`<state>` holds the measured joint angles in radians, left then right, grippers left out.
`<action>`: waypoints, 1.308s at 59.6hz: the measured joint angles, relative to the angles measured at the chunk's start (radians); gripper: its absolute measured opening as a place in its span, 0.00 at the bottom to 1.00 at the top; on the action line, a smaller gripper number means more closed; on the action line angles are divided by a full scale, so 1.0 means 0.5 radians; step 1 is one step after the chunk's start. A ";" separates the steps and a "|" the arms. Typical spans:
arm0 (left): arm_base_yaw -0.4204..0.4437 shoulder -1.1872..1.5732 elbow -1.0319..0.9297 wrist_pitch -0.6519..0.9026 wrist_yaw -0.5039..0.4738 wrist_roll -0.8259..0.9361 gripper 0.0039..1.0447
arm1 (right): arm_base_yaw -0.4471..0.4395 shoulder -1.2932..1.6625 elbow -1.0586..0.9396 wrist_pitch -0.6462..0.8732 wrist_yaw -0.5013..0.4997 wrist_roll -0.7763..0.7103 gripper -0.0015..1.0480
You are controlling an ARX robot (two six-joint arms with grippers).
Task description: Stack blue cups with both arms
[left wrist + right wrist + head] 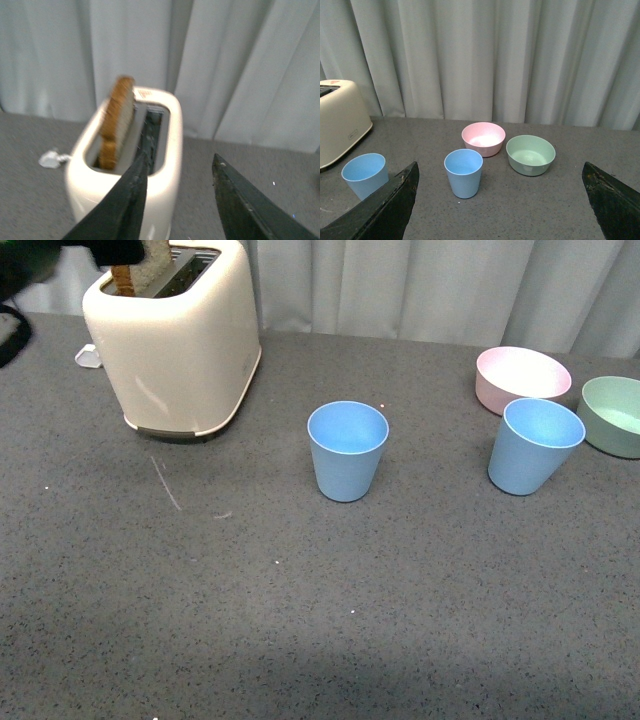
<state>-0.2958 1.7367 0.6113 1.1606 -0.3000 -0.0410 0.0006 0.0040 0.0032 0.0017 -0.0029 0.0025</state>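
Two light blue cups stand upright and empty on the grey table. One cup (pixel 347 450) is at the middle, the other cup (pixel 534 445) is to the right, in front of the pink bowl. Both show in the right wrist view, one cup (pixel 464 173) at the centre and the other cup (pixel 365 175) near a finger. My left gripper (pixel 180 167) is open and empty, up by the toaster, far from both cups. My right gripper (pixel 500 177) is wide open and empty, well back from the cups. Only a dark part of the left arm (pixel 30 265) shows in the front view.
A cream toaster (pixel 175 335) with a slice of toast (pixel 117 117) in one slot stands at the back left. A pink bowl (pixel 522 377) and a green bowl (pixel 612 415) sit at the back right. A grey curtain hangs behind the table.
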 joint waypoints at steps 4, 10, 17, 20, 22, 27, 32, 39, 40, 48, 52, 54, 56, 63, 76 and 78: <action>0.056 -0.124 -0.175 0.024 0.053 0.027 0.17 | 0.000 0.000 0.000 -0.001 0.001 0.000 0.91; 0.140 -0.301 -0.452 0.026 0.171 0.047 0.03 | 0.000 0.000 0.000 -0.001 0.004 0.000 0.91; 0.224 -0.555 -0.650 0.015 0.249 0.059 0.03 | 0.000 0.000 0.000 -0.001 0.004 0.000 0.91; 0.255 -0.639 -0.713 -0.006 0.275 0.060 0.03 | 0.000 0.000 0.000 -0.001 0.003 0.000 0.91; 0.278 -0.699 -0.759 -0.026 0.294 0.061 0.03 | 0.000 0.000 0.000 -0.001 0.003 0.000 0.91; 0.320 -0.822 -0.845 -0.078 0.326 0.061 0.03 | 0.000 0.000 0.000 -0.001 0.003 0.000 0.91; 0.348 -0.947 -0.911 -0.133 0.358 0.063 0.03 | 0.000 0.000 0.000 -0.001 0.004 0.000 0.91; 0.394 -1.167 -1.005 -0.262 0.414 0.066 0.03 | 0.000 0.000 0.000 -0.001 0.004 0.000 0.91; 0.397 -1.183 -1.011 -0.272 0.415 0.065 0.03 | 0.000 0.000 0.000 -0.001 0.004 0.000 0.91; 0.478 -1.402 -1.083 -0.421 0.517 0.065 0.03 | 0.000 0.000 0.000 -0.001 0.003 0.000 0.91; 0.555 -1.520 -1.113 -0.509 0.583 0.067 0.03 | 0.000 0.000 0.000 -0.001 0.003 0.000 0.91; 0.578 -1.585 -1.126 -0.559 0.584 0.066 0.03 | 0.000 0.000 0.001 -0.001 0.004 0.000 0.91; 0.584 -1.668 -1.142 -0.623 0.589 0.067 0.03 | 0.000 0.000 0.000 -0.001 0.004 0.000 0.91; 0.584 -1.847 -1.172 -0.770 0.600 0.067 0.03 | 0.000 0.000 0.000 -0.001 0.003 0.000 0.91; 0.586 -2.145 -1.183 -1.025 0.600 0.067 0.03 | 0.000 0.000 0.000 -0.001 0.004 0.000 0.91; 0.586 -2.195 -1.183 -1.068 0.600 0.067 0.03 | 0.000 0.000 0.000 -0.001 0.004 0.000 0.91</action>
<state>-0.0029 0.6392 0.0196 0.6266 -0.0002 -0.0074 0.0006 0.0040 0.0032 0.0013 -0.0010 0.0025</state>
